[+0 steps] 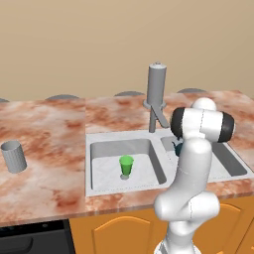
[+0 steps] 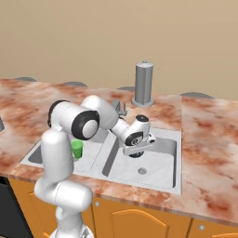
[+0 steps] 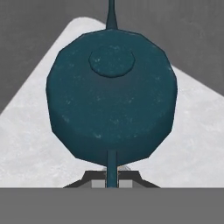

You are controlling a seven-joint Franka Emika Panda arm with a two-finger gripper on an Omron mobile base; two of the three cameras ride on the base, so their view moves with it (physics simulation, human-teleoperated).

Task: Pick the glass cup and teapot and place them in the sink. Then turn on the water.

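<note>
Teal teapot [image 3: 111,94] fills the frame's centre, its thin handle pinched in the gripper [image 3: 112,177] at bottom centre, hanging over the sink [image 3: 192,148] floor.

A plain beige wall [image 1: 99,39] runs behind everything, flat and bare. Along it stretches a reddish-brown marbled tabletop [image 1: 49,129], mottled with pale streaks. Below the near edge sit orange-wood cabinet doors [image 2: 139,223] with arched panels, and a dark appliance front [image 1: 30,240] at far left.
</note>
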